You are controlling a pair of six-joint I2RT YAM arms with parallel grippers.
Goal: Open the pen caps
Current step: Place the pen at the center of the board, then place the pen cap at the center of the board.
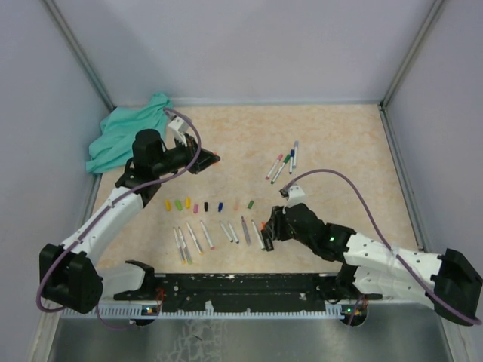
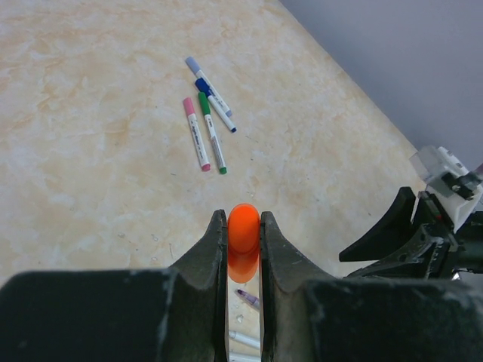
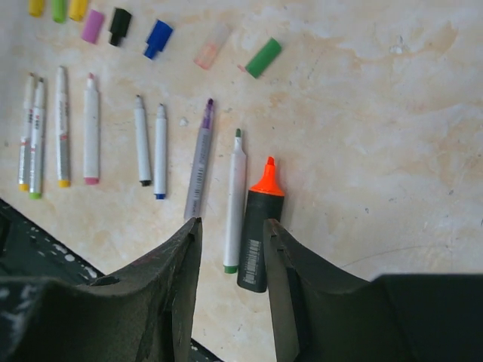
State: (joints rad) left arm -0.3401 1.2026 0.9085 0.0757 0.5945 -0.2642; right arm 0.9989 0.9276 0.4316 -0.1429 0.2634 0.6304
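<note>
My left gripper [image 2: 242,216] is shut on the larger orange pen cap [image 2: 243,240] and holds it above the table; in the top view this gripper [image 1: 211,159] is at the back left. A row of small loose pen caps lies on the table, from yellow [image 3: 35,6] through pink [image 3: 93,26], black [image 3: 119,25] and blue [image 3: 158,38] to green [image 3: 263,58]. My right gripper [image 3: 232,222] is open, low over an uncapped black highlighter with an orange tip [image 3: 255,245] and a white pen with a green tip [image 3: 235,197].
Several uncapped white pens [image 3: 90,128] lie side by side under the cap row. Several capped pens [image 2: 205,124] lie in a loose bunch at the back right [image 1: 283,162]. A teal cloth [image 1: 121,136] is bunched in the back left corner. The black base rail [image 1: 241,286] runs along the near edge.
</note>
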